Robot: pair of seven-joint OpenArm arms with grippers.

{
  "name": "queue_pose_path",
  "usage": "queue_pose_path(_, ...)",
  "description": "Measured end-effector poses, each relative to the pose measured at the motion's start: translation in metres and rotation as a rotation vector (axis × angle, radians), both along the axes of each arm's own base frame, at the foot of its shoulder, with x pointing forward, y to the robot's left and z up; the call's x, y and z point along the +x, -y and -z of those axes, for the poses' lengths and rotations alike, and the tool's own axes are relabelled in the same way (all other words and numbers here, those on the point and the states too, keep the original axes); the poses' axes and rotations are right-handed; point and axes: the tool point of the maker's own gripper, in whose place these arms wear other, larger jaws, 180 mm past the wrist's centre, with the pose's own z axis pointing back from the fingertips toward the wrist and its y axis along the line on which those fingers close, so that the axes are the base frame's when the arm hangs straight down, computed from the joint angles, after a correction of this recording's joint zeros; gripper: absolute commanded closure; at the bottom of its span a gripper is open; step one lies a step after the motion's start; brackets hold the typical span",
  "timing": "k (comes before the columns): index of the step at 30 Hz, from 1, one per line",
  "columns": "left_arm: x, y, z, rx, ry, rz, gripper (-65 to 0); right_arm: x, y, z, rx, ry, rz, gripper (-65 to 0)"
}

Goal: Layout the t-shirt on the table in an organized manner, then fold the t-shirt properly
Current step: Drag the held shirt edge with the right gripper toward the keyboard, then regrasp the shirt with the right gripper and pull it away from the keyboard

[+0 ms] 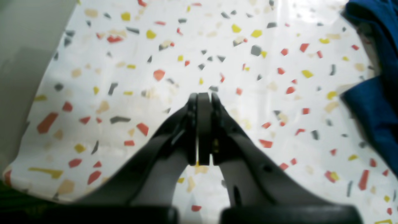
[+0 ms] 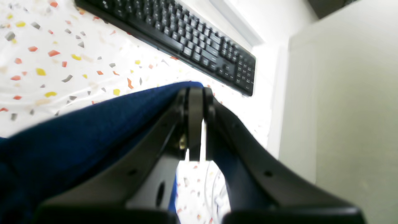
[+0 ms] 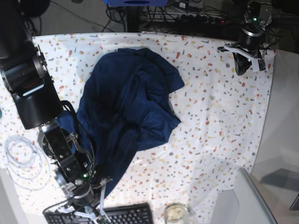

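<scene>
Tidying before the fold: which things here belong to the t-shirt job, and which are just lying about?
Job: t-shirt; table; right gripper, shut on the t-shirt; left gripper, shut and empty.
Lying about: keyboard; white cable; glass.

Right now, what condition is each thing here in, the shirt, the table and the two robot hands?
t-shirt: crumpled in a heap, not laid flat, one edge pulled toward the keyboard.
table: covered by speckled cloth, mostly bare on one side.
right hand: shut on the t-shirt's edge.
left hand: shut, holding nothing, hovering apart from the shirt.
keyboard: lying flat at the table's edge.
</scene>
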Motion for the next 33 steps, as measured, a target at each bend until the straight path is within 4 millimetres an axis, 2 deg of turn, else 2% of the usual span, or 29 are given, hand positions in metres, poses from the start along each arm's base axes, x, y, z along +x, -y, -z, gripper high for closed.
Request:
queue_pose_path(2, -0.004, 0.002, 0.002, -0.005, -0.011, 0.000, 0.0, 0.003, 0.013, 0.009, 0.019, -0.038, 0.054, -18.9)
queue_pose_path(4, -0.006, 0.002, 0.003, -0.005, -0.016, 0.001, 0.0, 0.003, 0.025, 0.004, 0.062, -0.056, 0.125, -33.5)
queue_pose_path(6, -0.007, 0.001, 0.005, -0.005, -0.020, -0.002, 0.0, 0.000, 0.027, -0.012, 0.109, -0.037, 0.165, -45.6)
queue_pose_path(8, -0.007, -0.001, 0.005, 0.002, -0.024, 0.000, 0.0, -0.011, 0.019, -0.037, 0.150, 0.042, 0.154, -52.8)
queue_pose_path(9, -0.008, -0.003, 0.006, 0.004, -0.029, -0.002, 0.0, -0.022, 0.013, -0.044, 0.166, 0.070, 0.141, -53.6)
queue_pose_path(11, -0.010, -0.005, 0.007, 0.008, -0.031, -0.010, 0.0, -0.058, 0.001, -0.036, 0.200, 0.049, 0.128, -53.6)
queue_pose_path(13, -0.009, -0.009, 0.005, 0.012, -0.029, -0.018, 0.0, -0.104, -0.014, -0.010, 0.210, -0.047, 0.096, -53.6)
queue_pose_path(15, -0.008, -0.022, -0.001, 0.029, -0.013, -0.050, 0.0, -0.152, -0.030, 0.023, 0.233, -0.173, 0.079, -53.6)
queue_pose_path(18, -0.004, -0.047, -0.012, 0.067, 0.015, -0.097, 0.0, -0.206, -0.060, 0.049, 0.303, -0.265, 0.046, -53.6)
queue_pose_path(20, -0.003, -0.061, -0.018, 0.094, 0.028, -0.128, 0.0, -0.245, -0.086, 0.072, 0.326, -0.353, 0.000, -53.6)
queue_pose_path(22, -0.001, -0.065, -0.021, 0.098, 0.040, -0.138, 0.0, -0.283, -0.116, 0.088, 0.347, -0.413, -0.088, -53.4)
queue_pose_path(24, -0.001, -0.064, -0.021, 0.092, 0.041, -0.133, 0.0, -0.313, -0.140, 0.096, 0.362, -0.451, -0.163, -53.4)
queue_pose_path(26, -0.001, -0.064, -0.020, 0.093, 0.035, -0.128, 0.0, -0.327, -0.159, 0.096, 0.369, -0.465, -0.235, -53.4)
queue_pose_path(28, 0.000, -0.066, -0.022, 0.101, 0.035, -0.124, 0.0, -0.332, -0.176, 0.092, 0.366, -0.450, -0.307, -53.4)
queue_pose_path(30, 0.000, -0.067, -0.023, 0.104, 0.041, -0.124, 0.0, -0.339, -0.184, 0.103, 0.353, -0.479, -0.327, -53.4)
queue_pose_path(33, -0.008, -0.070, -0.014, 0.103, 0.010, -0.135, 0.0, -0.345, -0.185, 0.125, 0.313, -0.534, -0.305, -53.4)
